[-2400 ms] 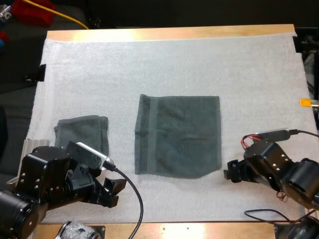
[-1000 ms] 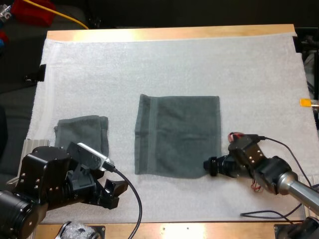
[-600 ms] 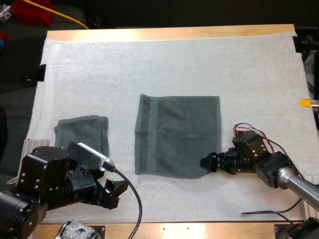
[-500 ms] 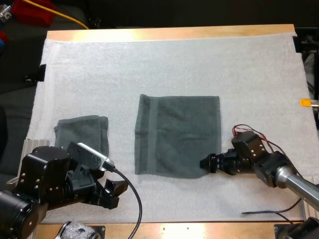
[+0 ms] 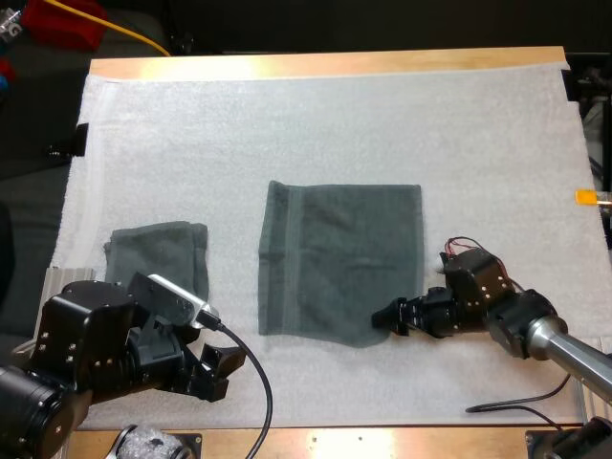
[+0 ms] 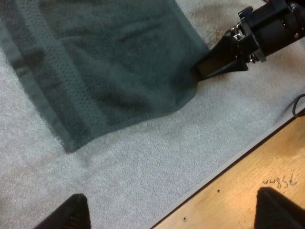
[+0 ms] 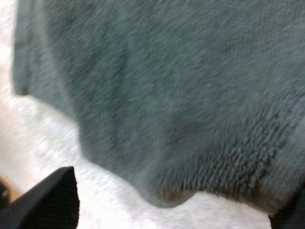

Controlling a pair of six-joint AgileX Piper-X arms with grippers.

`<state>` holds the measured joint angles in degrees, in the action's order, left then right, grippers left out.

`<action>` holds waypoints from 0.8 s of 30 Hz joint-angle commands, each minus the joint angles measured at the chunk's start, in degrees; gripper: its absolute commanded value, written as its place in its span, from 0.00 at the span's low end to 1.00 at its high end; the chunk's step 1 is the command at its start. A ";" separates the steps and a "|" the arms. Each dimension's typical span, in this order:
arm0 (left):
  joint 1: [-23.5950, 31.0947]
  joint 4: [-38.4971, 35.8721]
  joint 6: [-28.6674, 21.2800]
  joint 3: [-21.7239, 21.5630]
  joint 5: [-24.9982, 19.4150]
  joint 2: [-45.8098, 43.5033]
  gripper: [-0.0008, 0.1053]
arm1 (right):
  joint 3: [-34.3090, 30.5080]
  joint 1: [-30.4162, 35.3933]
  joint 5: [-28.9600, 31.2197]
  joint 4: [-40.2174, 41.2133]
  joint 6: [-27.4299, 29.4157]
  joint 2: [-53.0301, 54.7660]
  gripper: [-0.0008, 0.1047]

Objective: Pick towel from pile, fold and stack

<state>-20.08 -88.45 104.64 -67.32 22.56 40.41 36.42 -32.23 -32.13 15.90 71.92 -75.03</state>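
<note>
A flat towel [image 5: 342, 260] lies centred on the white mat [image 5: 335, 124] over the wooden tabletop [image 5: 325, 63], with a folded towel [image 5: 161, 253] to its left. Our right jaws stand apart at the flat towel's near right corner. Our left jaws are apart too.

A wooden table [image 5: 325, 63] carries a white mat [image 5: 335, 124] that covers nearly all of its top, leaving bare wood along the far and near edges. On the mat, about midway between the left and right edges, a dark grey-green towel [image 5: 339, 258] lies spread flat. A smaller folded towel [image 5: 163, 253] lies toward the near left corner, apart from it.
</note>
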 commanded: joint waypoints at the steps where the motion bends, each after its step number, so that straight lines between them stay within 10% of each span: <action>1: -0.23 -0.34 0.52 0.09 0.34 -0.17 0.66 | -0.01 0.12 -2.30 -0.80 -0.24 0.03 0.73; 24: -0.23 -0.04 0.52 0.09 0.34 -0.17 0.66 | 0.10 0.12 2.75 10.13 0.35 13.63 0.73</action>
<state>-20.08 -88.45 104.64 -67.32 22.56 40.41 36.42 -32.23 -29.91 24.66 71.46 -61.90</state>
